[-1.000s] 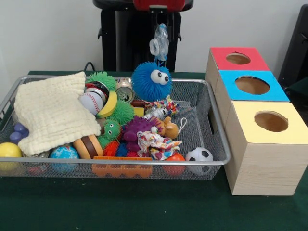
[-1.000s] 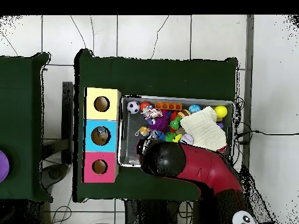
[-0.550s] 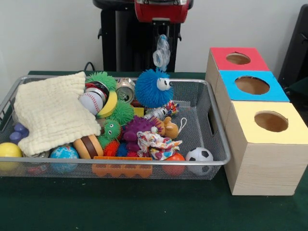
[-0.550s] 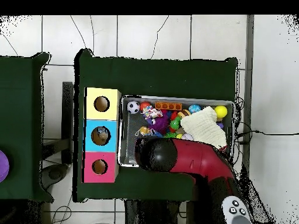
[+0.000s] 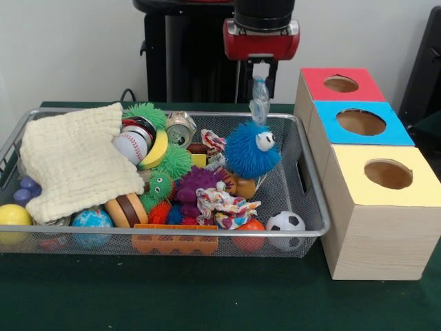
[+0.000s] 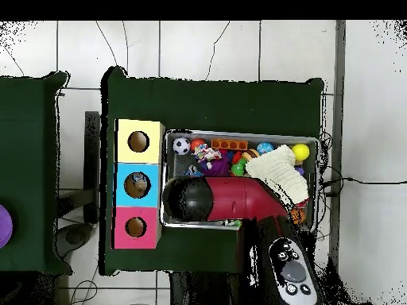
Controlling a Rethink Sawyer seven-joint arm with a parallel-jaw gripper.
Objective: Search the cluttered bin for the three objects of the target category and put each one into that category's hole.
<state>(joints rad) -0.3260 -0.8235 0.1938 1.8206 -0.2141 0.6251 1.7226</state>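
A blue fuzzy ball with googly eyes [image 5: 251, 149] hangs by a clear loop over the right part of the wire bin [image 5: 308, 181]. My gripper [image 5: 260, 80] is shut on the top of that loop, above the bin's back rim and left of the red box [image 5: 341, 84]. The ball hangs just above the toys beneath it. In the overhead view the red arm [image 6: 230, 198] covers the gripper and the ball. More fuzzy balls lie in the bin: green ones [image 5: 175, 162] and a purple one [image 5: 199, 181].
Red, blue [image 5: 362, 123] and yellow [image 5: 388, 174] boxes, each with a round top hole, stand in a row right of the bin. A cream cloth [image 5: 72, 162] covers the bin's left part. A soccer ball [image 5: 285, 222], baseball [image 5: 129, 146] and can [image 5: 179, 127] lie among the toys.
The arm has swung to the right toward the boxes with the blue ball hanging from it. The ball now hangs lower, over the bin's right part.
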